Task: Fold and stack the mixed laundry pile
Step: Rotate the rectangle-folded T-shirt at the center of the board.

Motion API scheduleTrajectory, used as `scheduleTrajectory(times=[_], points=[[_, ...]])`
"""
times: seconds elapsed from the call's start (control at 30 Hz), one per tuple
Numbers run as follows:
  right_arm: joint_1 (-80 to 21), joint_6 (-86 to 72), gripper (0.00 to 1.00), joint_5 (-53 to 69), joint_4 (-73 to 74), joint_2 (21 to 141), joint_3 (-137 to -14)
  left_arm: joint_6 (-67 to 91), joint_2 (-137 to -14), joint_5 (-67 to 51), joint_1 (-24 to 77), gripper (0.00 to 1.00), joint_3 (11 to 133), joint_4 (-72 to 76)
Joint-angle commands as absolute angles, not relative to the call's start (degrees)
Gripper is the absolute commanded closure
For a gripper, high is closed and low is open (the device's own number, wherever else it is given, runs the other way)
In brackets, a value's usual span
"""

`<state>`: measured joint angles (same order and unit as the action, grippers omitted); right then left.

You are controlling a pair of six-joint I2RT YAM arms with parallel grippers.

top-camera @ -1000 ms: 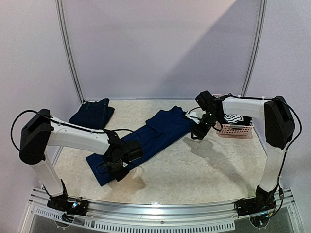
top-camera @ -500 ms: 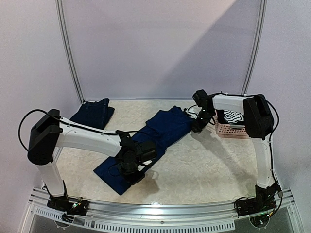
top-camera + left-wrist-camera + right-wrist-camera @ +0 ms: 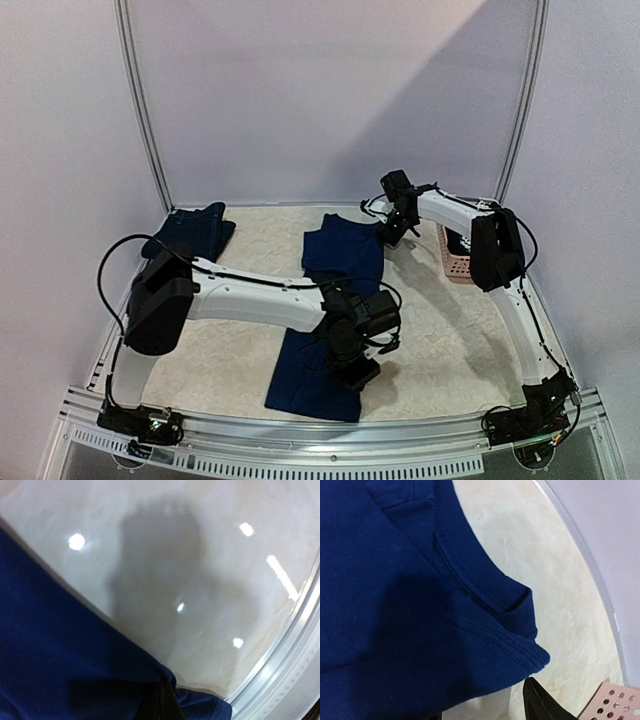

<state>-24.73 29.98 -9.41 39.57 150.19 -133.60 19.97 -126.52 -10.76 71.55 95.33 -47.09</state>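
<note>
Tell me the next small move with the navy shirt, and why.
Probably open the left tool and let go of the near end it pinches, to leave the navy T-shirt lying at full length. The shirt lies stretched in a long strip, and the right tool sits at its far end; its grip is unclear.

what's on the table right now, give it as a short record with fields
navy shirt: stretched long on the table, from the far middle toward the near edge
left hand: shut on the shirt's near end
right hand: at the shirt's collar end, grip unclear
dark folded garment: far left corner, apart from the shirt
pink basket: far right, partly hidden behind the right arm
</note>
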Motion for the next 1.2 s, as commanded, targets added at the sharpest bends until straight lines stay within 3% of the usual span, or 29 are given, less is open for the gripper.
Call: scheduleTrajectory(times=[0.0,0.17,0.27,0.4,0.5,0.73,0.87,1.0,1.17], points=[[-23.62,34.71,0.42,-8.52,34.31,152.62,-134.33,19.37,-135.11,-14.97,73.83,1.0,106.05,-45.6],[-20.68,35.09,0.39,-7.61,38.28,149.26,-132.39,17.17,-140.43,-17.41,74.83,0.87,118.68,-47.22],[-18.71,34.08,0.35,-3.8,41.25,141.28,-125.51,13.89,-137.93,-15.86,75.21,0.76,119.48,-47.87],[-17.32,34.17,0.3,6.08,44.81,126.36,-111.79,8.96,-130.12,-14.47,75.36,0.72,115.3,-48.78],[-17.31,35.33,0.3,15.26,48.17,113.44,-100.72,3.42,-120.47,-10.39,76.23,0.71,108.87,-49.87],[-19.42,39.99,0.34,34.9,53.54,86.21,-73.94,-11.68,-95.32,7.16,80.95,0.69,79.61,-38.33],[-26.92,45.7,0.36,33.35,51.08,73.74,-58.49,-16.03,-89.81,9.24,82.51,0.69,68.68,-36.34],[-40.68,47.43,0.38,24.32,47.47,63.82,-48.01,-21.85,-91.03,17.07,88.41,0.71,64.43,-36.9],[-56.11,46.26,0.4,15.14,43.25,62.68,-42.04,-29.65,-96.1,27.96,95.22,0.72,62.94,-34.27]])
